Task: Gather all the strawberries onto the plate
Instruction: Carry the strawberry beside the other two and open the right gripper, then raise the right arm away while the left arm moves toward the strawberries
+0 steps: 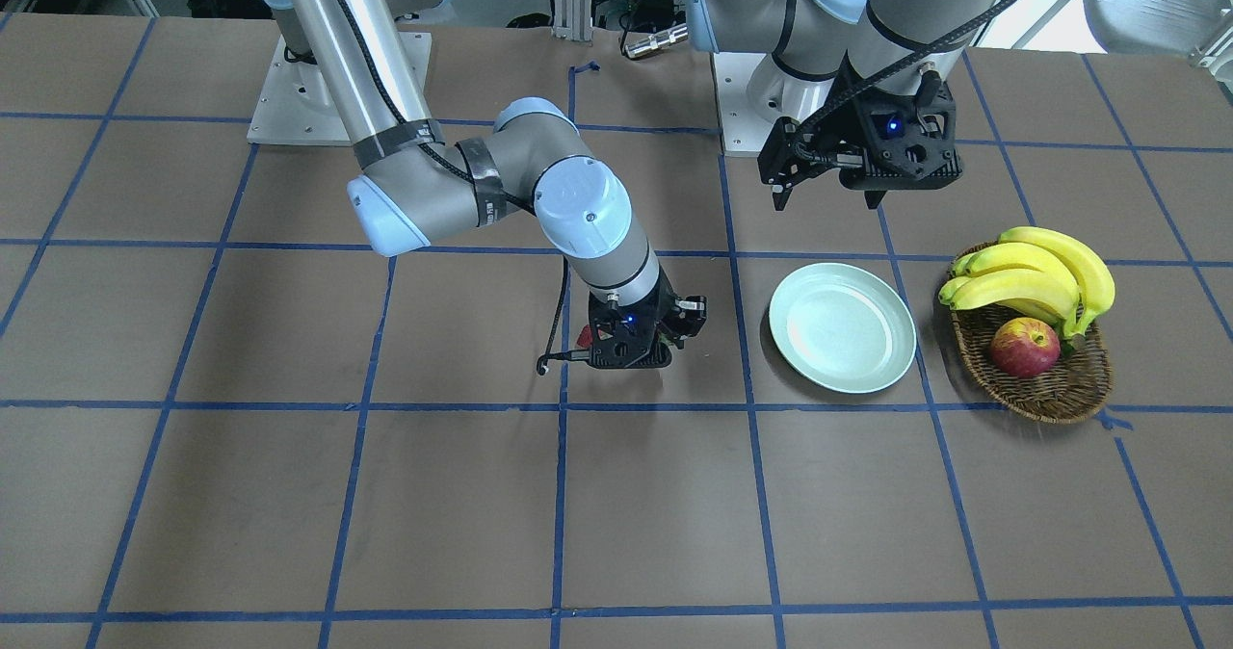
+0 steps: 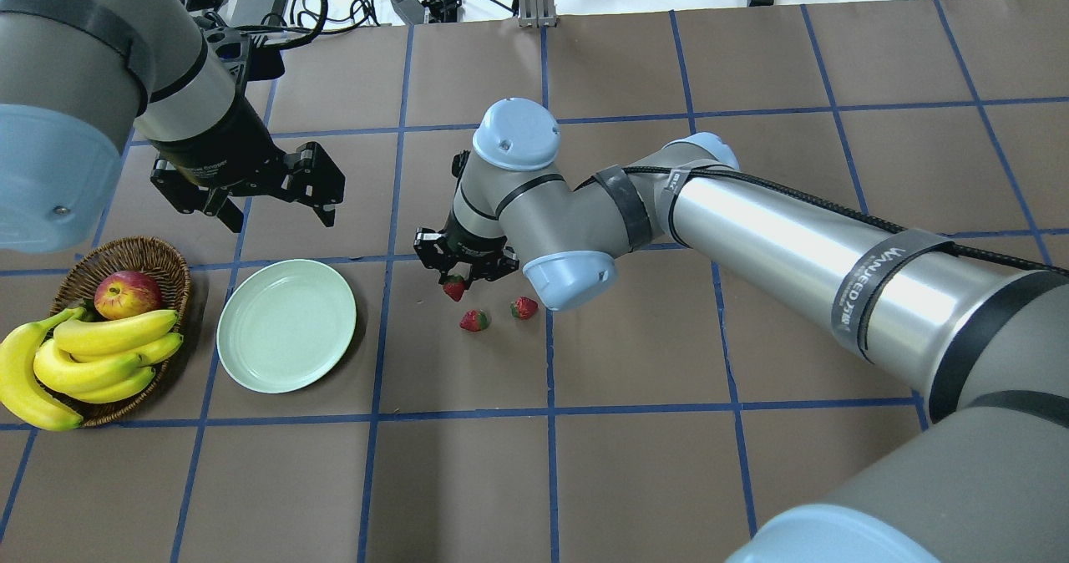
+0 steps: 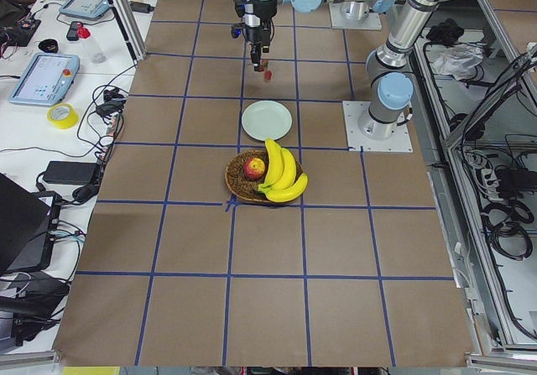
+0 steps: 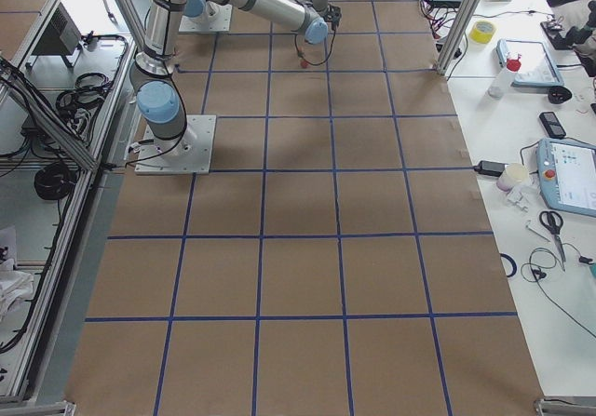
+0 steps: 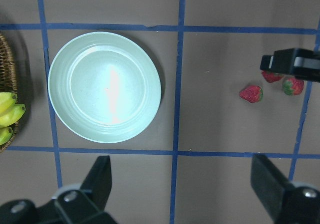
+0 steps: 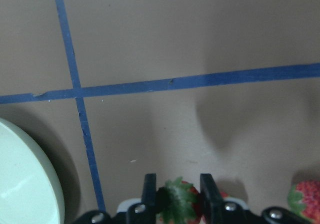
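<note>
My right gripper (image 2: 455, 277) is low over the table, shut on a red strawberry (image 2: 453, 288). The right wrist view shows this strawberry (image 6: 176, 200) pinched between the two fingers (image 6: 149, 188). Two more strawberries (image 2: 473, 321) (image 2: 524, 306) lie on the table just beside it; they also show in the left wrist view (image 5: 251, 93) (image 5: 293, 86). The pale mint-green plate (image 2: 286, 326) (image 1: 841, 326) (image 5: 105, 86) is empty, to the gripper's left in the overhead view. My left gripper (image 2: 278, 212) (image 5: 185, 184) is open and empty, hovering above the plate's far side.
A wicker basket (image 2: 164, 256) (image 1: 1050, 401) with a bunch of bananas (image 2: 92, 354) and a red apple (image 2: 127, 293) stands beside the plate, on its side away from the strawberries. Blue tape lines grid the brown table.
</note>
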Action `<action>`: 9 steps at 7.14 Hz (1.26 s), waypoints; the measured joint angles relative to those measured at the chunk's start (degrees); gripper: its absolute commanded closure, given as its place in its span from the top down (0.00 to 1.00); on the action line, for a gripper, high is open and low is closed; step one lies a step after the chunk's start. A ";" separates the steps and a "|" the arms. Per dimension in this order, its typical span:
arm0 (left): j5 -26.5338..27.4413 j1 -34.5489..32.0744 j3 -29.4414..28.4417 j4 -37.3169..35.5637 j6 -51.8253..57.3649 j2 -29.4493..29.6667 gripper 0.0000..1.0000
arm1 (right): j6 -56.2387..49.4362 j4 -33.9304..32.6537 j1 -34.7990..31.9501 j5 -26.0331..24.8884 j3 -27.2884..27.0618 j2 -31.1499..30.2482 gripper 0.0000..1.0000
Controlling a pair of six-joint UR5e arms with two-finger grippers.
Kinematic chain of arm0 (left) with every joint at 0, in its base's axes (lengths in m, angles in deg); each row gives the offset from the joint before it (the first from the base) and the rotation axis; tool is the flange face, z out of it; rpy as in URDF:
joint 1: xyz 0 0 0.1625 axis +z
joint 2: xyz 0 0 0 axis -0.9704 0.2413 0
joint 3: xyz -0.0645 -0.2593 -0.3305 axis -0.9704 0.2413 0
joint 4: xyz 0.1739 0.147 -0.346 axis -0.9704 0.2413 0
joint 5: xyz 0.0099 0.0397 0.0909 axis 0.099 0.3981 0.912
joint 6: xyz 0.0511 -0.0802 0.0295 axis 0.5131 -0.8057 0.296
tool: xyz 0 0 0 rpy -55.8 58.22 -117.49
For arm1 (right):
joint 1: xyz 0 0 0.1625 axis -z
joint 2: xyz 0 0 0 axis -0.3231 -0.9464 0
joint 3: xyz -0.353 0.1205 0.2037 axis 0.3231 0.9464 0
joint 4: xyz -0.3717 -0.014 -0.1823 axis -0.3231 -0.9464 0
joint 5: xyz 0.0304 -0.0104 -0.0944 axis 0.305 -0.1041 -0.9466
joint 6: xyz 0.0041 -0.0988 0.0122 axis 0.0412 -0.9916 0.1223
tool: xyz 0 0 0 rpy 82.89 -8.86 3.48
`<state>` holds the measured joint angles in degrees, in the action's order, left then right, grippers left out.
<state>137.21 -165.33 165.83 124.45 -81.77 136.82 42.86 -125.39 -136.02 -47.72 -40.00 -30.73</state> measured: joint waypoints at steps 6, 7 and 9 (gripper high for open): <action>-0.26 0.00 0.01 -0.08 -0.11 0.00 1.00 | 0.05 0.05 -0.78 -0.54 0.27 0.97 1.00; -0.30 0.00 0.01 -0.09 -0.09 0.00 1.00 | -0.15 0.67 -0.74 -1.04 0.25 0.09 1.00; -0.38 -0.02 0.00 -0.33 0.12 0.05 1.00 | -2.90 9.15 0.60 -4.81 0.60 -4.64 1.00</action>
<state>136.83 -165.35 165.83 124.11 -81.65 136.87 39.97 -116.24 -135.41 -52.52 -39.40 -35.37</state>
